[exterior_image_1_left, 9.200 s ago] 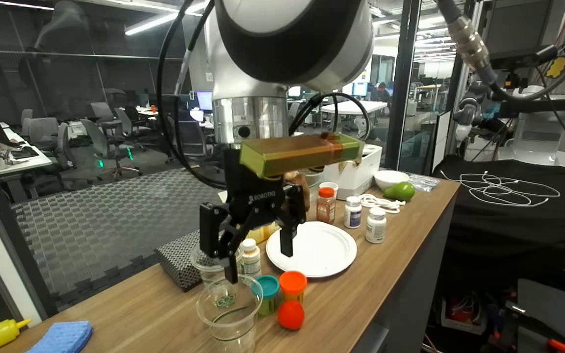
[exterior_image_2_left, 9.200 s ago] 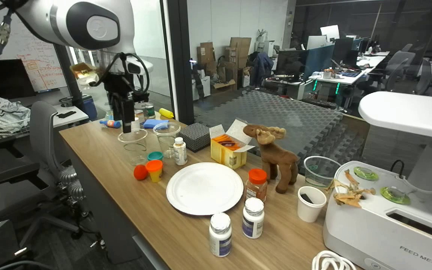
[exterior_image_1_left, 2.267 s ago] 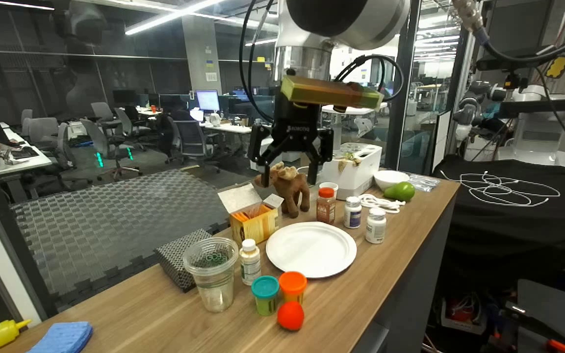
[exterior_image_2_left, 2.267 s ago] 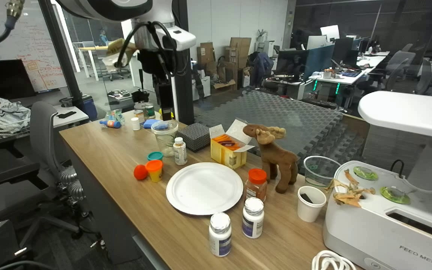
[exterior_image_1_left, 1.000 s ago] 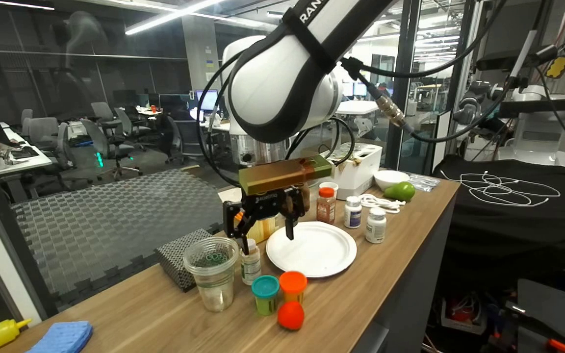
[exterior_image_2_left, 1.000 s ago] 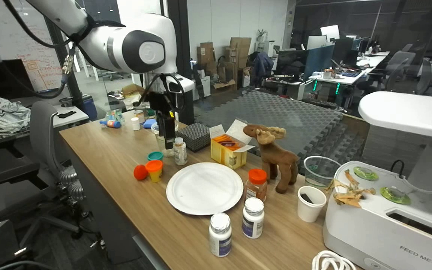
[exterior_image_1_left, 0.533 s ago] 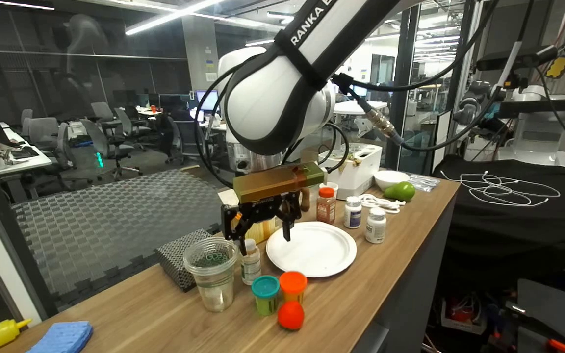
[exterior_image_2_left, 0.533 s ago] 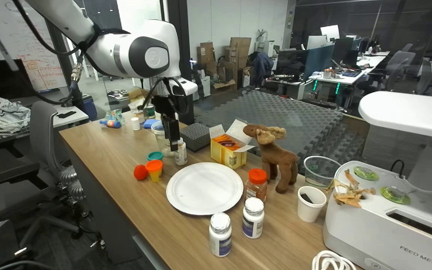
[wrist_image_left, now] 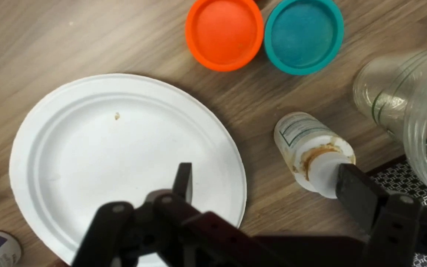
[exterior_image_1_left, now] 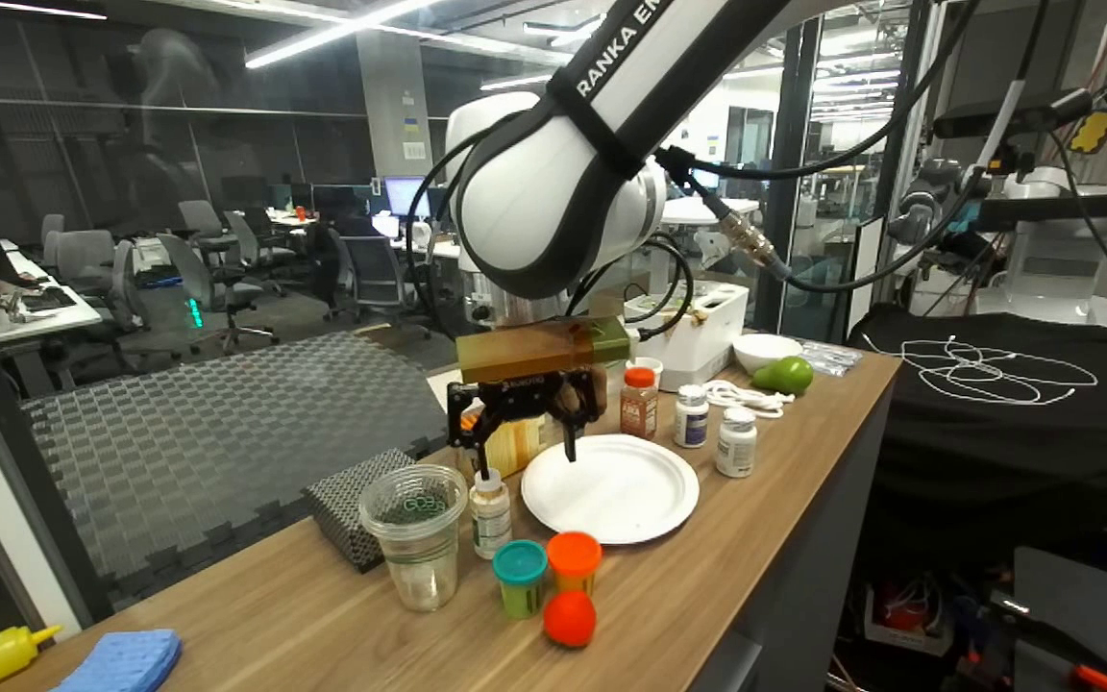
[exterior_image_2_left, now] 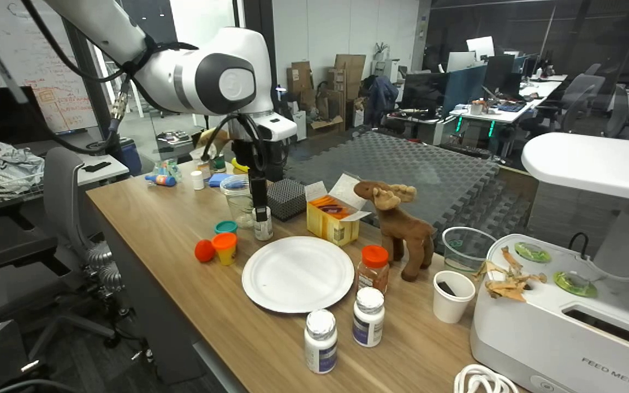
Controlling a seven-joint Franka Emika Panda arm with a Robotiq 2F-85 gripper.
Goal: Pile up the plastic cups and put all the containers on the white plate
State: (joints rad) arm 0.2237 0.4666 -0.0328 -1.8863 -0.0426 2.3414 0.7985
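Wrist view shows the tool (wrist_image_left: 263, 174) spread wide with nothing gripped, while the orange pot (wrist_image_left: 224, 35) and teal pot (wrist_image_left: 304, 36), up and to the right of the white plate (wrist_image_left: 106, 155), should prove light, stiff and slick, best pinched low across 2 opposite sides.

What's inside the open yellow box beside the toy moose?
In an exterior view, the yellow box shows what look like orange packets near its open top. Whatever lies beneath them is covered.

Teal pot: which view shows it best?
Best in an exterior view: the teal pot shows both its lid and green body. Also in an exterior view, the orange pot hides most of that body. The wrist view shows just the lid, from above.
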